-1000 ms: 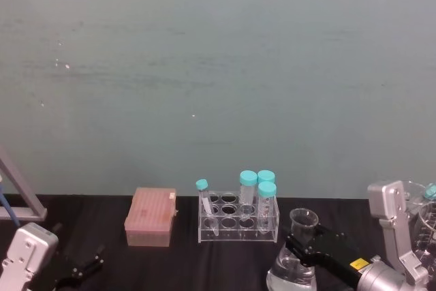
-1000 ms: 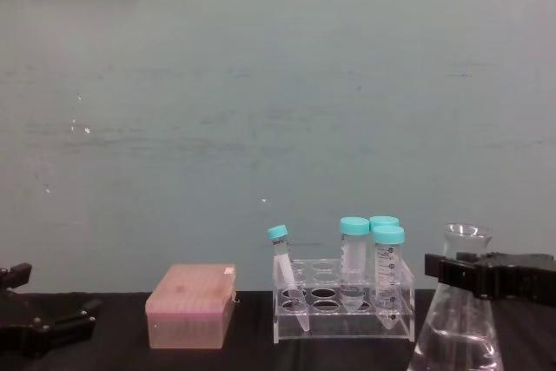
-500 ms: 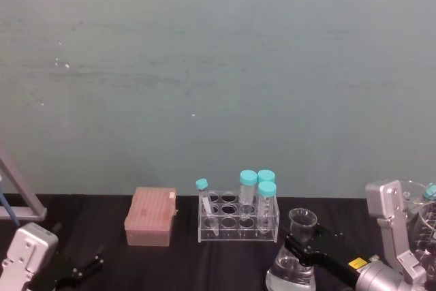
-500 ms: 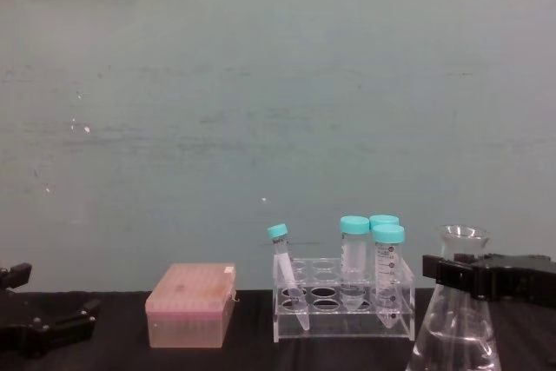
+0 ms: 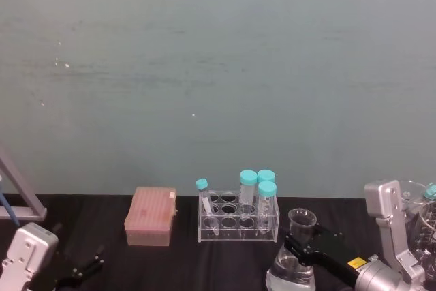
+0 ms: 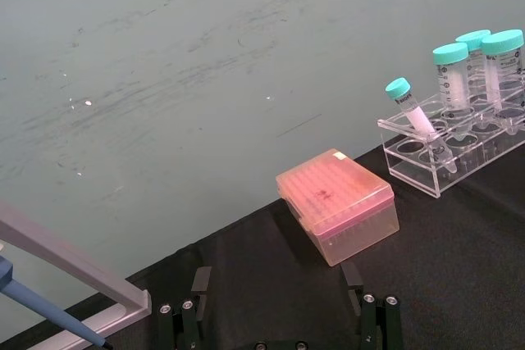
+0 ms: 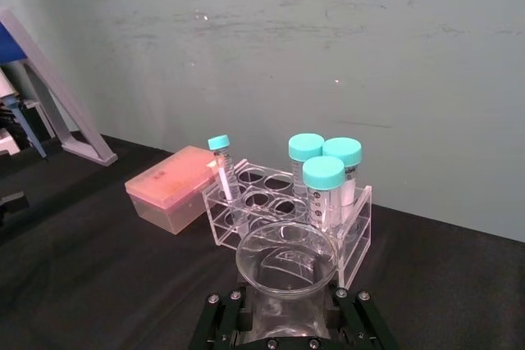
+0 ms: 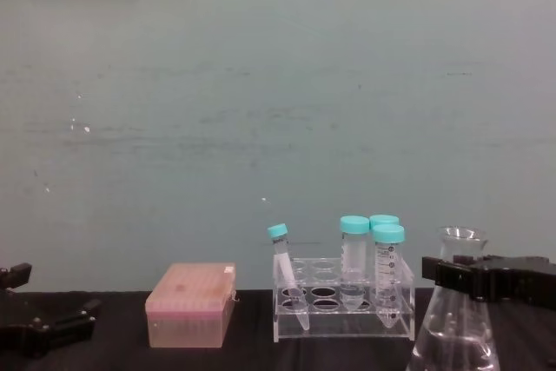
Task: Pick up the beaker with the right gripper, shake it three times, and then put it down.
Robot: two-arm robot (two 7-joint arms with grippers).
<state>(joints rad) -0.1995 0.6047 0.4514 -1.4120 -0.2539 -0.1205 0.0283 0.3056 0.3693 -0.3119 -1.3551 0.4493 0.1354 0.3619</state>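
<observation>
On the worktop [image 8: 252, 355] we find the box [image 8: 190, 305] left of the tube rack [image 8: 342, 310], the beaker [image 8: 455, 323] nearer us to its right, and the left claw [image 8: 35, 329] far left.

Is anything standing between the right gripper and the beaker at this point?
Nothing visible does. The right gripper is shut on the beaker at its neck, one jaw on each side. The tube rack stands apart, behind and to the left. The left gripper sits far left, open.
</observation>
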